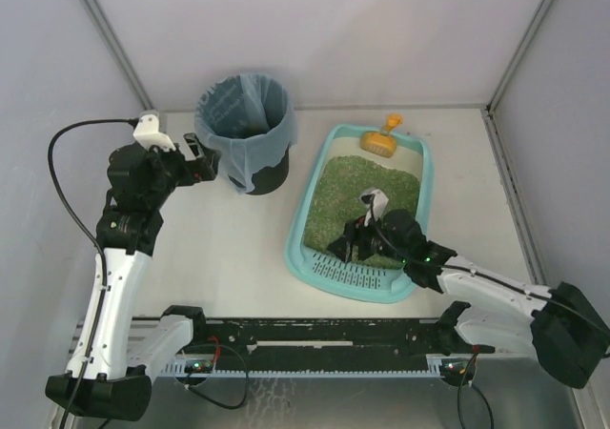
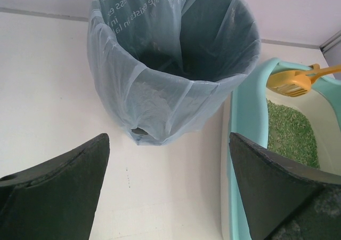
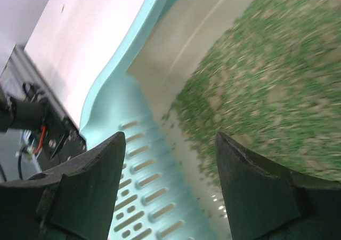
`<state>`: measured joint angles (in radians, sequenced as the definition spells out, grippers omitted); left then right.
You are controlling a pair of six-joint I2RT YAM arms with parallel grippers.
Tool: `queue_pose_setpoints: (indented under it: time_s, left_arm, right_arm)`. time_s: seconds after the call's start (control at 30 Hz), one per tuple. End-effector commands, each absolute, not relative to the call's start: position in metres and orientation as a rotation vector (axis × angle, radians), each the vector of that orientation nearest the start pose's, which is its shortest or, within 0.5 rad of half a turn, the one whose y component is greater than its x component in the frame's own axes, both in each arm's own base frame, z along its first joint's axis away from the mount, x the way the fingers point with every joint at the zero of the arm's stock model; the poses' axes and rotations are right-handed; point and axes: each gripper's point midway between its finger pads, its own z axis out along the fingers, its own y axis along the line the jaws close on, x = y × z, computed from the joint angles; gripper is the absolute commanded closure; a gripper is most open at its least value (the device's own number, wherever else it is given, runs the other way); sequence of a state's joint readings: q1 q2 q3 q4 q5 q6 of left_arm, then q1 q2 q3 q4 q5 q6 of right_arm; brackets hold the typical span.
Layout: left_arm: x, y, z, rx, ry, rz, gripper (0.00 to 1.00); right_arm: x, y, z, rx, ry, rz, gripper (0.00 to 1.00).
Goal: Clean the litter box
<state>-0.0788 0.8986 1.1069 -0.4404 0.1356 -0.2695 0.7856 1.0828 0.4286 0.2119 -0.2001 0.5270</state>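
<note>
The light-teal litter box (image 1: 307,221) lies right of centre, with green litter (image 1: 357,183) in it and its slotted grille (image 1: 355,275) at the near end. My right gripper (image 1: 353,245) is open and empty, low over the litter's near edge beside the grille. In the right wrist view the open jaws (image 3: 169,181) straddle the grille (image 3: 141,194) and the litter (image 3: 266,74). My left gripper (image 1: 205,158) is open and empty, held beside the bin's left side. In the left wrist view (image 2: 169,189) it looks down at bare table, with the litter box rim (image 2: 246,117) to its right.
A round black bin with a blue bag (image 1: 246,129) stands left of the litter box, also in the left wrist view (image 2: 170,64). A small orange slotted scoop (image 1: 379,141) rests at the box's far end (image 2: 293,83). Walls close the table's back and sides.
</note>
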Motion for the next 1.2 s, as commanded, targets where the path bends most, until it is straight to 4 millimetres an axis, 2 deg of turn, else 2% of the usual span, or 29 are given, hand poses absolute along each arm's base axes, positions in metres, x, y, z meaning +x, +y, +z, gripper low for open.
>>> queue_pose_setpoints:
  time_s: [0.0,0.17,0.27,0.4,0.53,0.67,0.8,0.9,1.0,1.03,1.17]
  left_arm:
    - [0.310,-0.058,0.333,-0.090,1.789,-0.383,0.03]
    - [0.308,-0.057,0.334,-0.099,1.783,-0.380,0.03]
    - [0.305,-0.056,0.334,-0.110,1.779,-0.380,0.03]
    - [0.294,-0.050,0.320,-0.138,1.796,-0.358,0.03]
    - [0.282,-0.044,0.302,-0.170,1.817,-0.330,0.03]
    - [0.271,-0.036,0.293,-0.198,1.812,-0.295,0.03]
    - [0.266,-0.033,0.290,-0.224,1.799,-0.287,0.03]
    - [0.266,-0.032,0.290,-0.223,1.802,-0.282,0.04]
    - [0.266,-0.032,0.290,-0.222,1.806,-0.276,0.04]
    - [0.266,-0.032,0.290,-0.222,1.805,-0.278,0.04]
    - [0.266,-0.031,0.290,-0.223,1.805,-0.276,0.04]
  right_arm:
    - [0.228,0.243,0.151,-0.342,2.036,0.894,0.32]
    - [0.260,0.198,0.195,-0.181,1.935,0.731,0.29]
    - [0.278,0.166,0.232,-0.103,1.876,0.598,0.24]
    - [0.300,0.127,0.269,0.043,1.845,0.462,0.21]
    - [0.328,0.102,0.290,0.170,1.856,0.371,0.18]
    - [0.353,0.098,0.304,0.201,1.837,0.332,0.17]
    - [0.376,0.105,0.311,0.202,1.844,0.328,0.16]
    - [0.394,0.110,0.309,0.205,1.852,0.324,0.16]
    - [0.409,0.111,0.298,0.218,1.870,0.298,0.17]
    - [0.415,0.110,0.304,0.225,1.855,0.295,0.17]
    - [0.440,0.111,0.294,0.242,1.870,0.265,0.18]
